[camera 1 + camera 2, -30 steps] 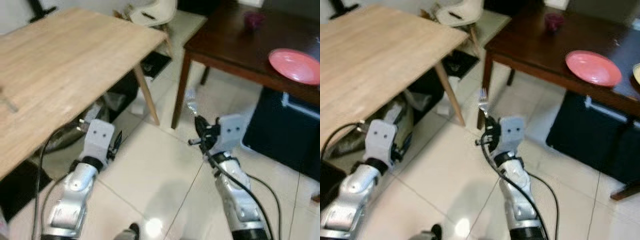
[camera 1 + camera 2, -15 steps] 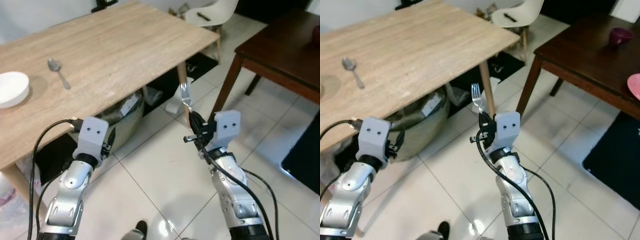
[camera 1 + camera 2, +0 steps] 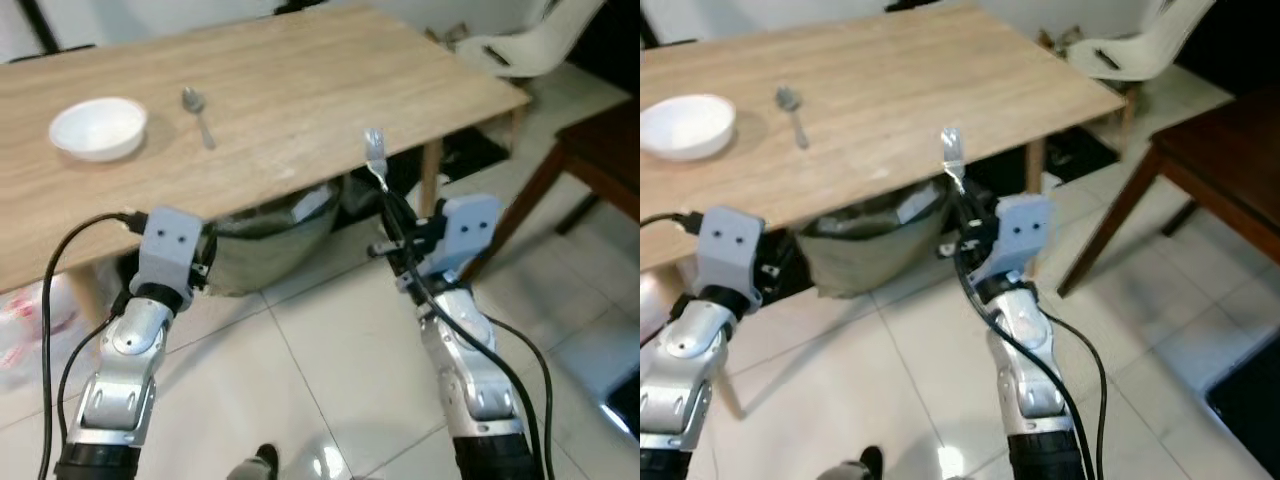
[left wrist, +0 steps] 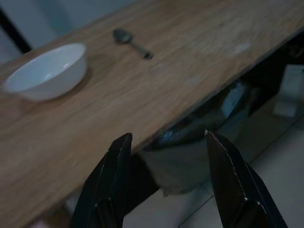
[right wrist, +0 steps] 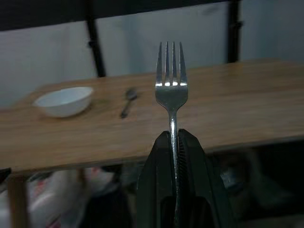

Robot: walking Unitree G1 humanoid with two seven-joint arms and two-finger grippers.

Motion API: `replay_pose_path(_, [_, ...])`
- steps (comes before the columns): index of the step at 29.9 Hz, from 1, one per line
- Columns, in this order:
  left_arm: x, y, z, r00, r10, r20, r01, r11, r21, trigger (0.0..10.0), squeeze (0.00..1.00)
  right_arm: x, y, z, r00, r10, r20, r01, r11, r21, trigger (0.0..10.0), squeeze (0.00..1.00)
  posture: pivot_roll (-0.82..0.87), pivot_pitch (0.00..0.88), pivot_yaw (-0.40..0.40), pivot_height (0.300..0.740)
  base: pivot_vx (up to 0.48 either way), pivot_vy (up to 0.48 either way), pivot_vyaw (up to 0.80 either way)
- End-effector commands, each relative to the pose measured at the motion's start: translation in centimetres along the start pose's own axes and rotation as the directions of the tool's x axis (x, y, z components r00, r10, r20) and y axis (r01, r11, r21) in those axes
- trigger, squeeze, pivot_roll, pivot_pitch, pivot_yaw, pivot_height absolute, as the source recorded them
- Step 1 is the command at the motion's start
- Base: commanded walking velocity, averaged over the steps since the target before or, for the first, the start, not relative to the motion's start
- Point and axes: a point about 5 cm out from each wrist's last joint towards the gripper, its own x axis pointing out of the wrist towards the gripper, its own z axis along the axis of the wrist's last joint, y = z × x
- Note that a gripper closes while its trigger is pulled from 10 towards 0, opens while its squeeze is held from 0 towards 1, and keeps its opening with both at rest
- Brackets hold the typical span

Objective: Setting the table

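Steel fork [image 5: 171, 90] clamped upright in the right gripper [image 5: 174, 142], left gripper [image 4: 166, 156] open and empty: carrying step, next laying it on the wooden table [image 3: 300, 100] beside the spoon [image 3: 196, 108] and bowl [image 3: 98, 127].

Table [image 3: 290, 90]: pale wood, fine straight grain. Bowl [image 3: 98, 127]: plain white. Spoon [image 3: 197, 108]: dull silver. Fork [image 5: 171, 95]: bright silver, clamped between black fingers [image 5: 194, 180]. Chair [image 3: 520, 40]: cream-white. Side table [image 3: 1230, 150]: dark brown. Floor [image 3: 330, 390]: glossy off-white tiles, thin dark joints. Arms: silver, grey wrist housings.
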Motion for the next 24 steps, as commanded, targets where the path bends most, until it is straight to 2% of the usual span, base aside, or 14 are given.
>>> replay_pose_path(1, [-0.01,-0.15,0.0,1.0,-0.005,-0.006,0.005,1.0,-0.004,10.0,0.0,-0.12,-0.37,0.23,1.0,-0.014,0.006,0.014,1.0,0.01,10.0,0.0,-0.05,0.026,0.047,0.74,0.0,0.0,0.77])
replay_pose_path(5, [0.12,0.03,0.13,1.0,0.006,-0.004,-0.006,1.0,0.0,10.0,0.0,0.05,-0.2,0.42,1.0,-0.012,0.013,0.011,0.999,0.039,10.0,0.0,-0.05,0.026,0.048,0.74,0.0,0.0,0.77])
replay_pose_path(17, [0.29,0.3,0.11,1.0,0.03,-0.01,-0.03,1.0,0.007,10.0,0.0,0.01,-0.25,0.04,1.0,-0.018,-0.009,0.018,0.998,0.053,10.0,0.0,-0.05,0.027,0.047,0.74,0.0,0.0,0.77])
replay_pose_path(20, [0.38,0.42,0.0,0.999,0.044,-0.015,-0.044,0.999,0.02,10.0,0.0,-0.02,-0.3,-0.24,0.999,-0.027,-0.024,0.028,0.998,0.048,10.0,0.0,-0.05,0.027,0.048,0.74,0.0,0.0,0.0])
replay_pose_path(24, [0.48,0.47,-0.16,0.998,0.054,-0.021,-0.053,0.998,0.026,10.0,0.0,-0.1,-0.38,-0.4,0.999,-0.037,-0.028,0.038,0.998,0.053,10.0,0.0,-0.05,0.027,0.048,0.74,0.446,0.0,0.0])
